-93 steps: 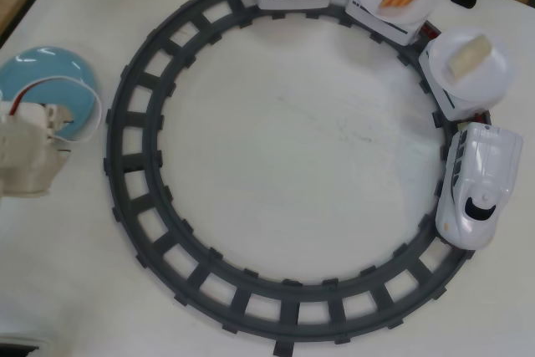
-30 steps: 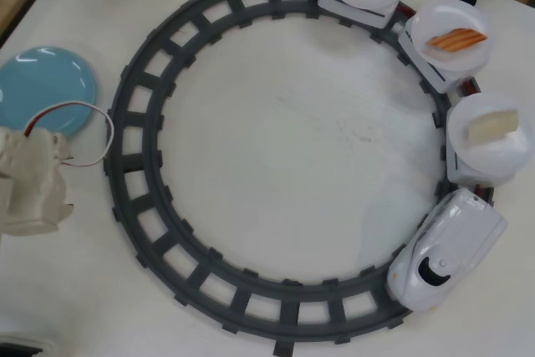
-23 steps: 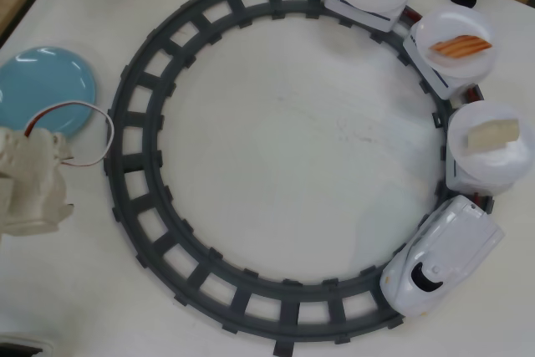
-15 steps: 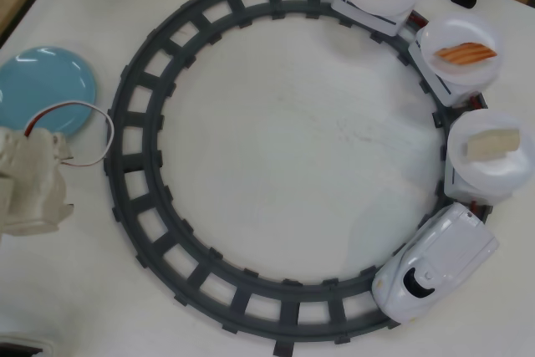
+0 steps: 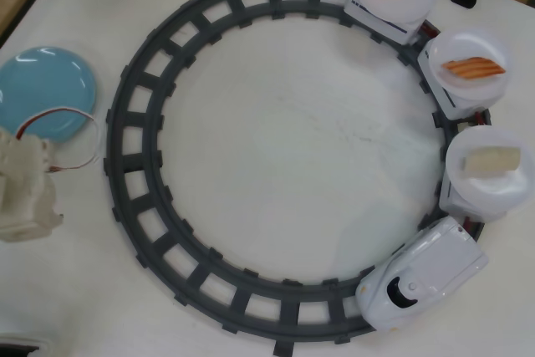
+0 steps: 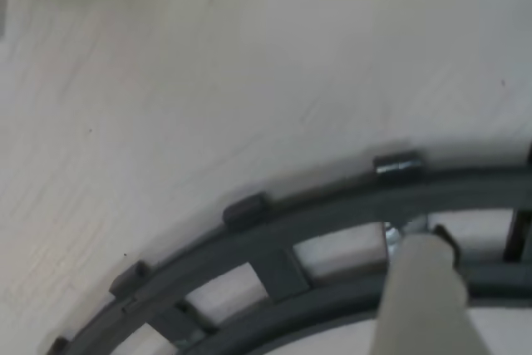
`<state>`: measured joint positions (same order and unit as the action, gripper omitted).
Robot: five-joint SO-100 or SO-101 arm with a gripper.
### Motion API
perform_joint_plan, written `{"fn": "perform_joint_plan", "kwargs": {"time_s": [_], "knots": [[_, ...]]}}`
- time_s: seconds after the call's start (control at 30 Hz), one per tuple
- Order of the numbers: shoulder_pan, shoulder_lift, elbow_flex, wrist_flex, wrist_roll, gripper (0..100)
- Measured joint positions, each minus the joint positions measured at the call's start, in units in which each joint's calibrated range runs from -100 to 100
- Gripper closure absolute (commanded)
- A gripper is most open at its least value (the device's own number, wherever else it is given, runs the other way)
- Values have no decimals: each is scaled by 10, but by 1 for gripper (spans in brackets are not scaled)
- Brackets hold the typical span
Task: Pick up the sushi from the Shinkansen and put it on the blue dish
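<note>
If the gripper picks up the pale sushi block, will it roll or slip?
The sushi looks flat-sided and rectangular, so it is unlikely to roll. It lies loose on a smooth white plate, so a sideways nudge would probably slide it.

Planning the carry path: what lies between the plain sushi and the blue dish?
In the overhead view, both sides of the track ring and bare table lie between the sushi and the blue dish.
</note>
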<state>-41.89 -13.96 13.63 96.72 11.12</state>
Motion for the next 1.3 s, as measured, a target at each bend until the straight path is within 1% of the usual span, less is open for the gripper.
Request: {"fn": "perform_joint_plan", "kwargs": {"time_s": [0.23,0.3,0.57,0.93,1.1,1.3], "knots": [[4,0,1,0,33,76],[20,0,1,0,42,75],[119,0,-34,13,62,75],[291,0,-124,14,64,75],[313,0,-125,14,65,75],[319,0,-125,14,65,65]]}}
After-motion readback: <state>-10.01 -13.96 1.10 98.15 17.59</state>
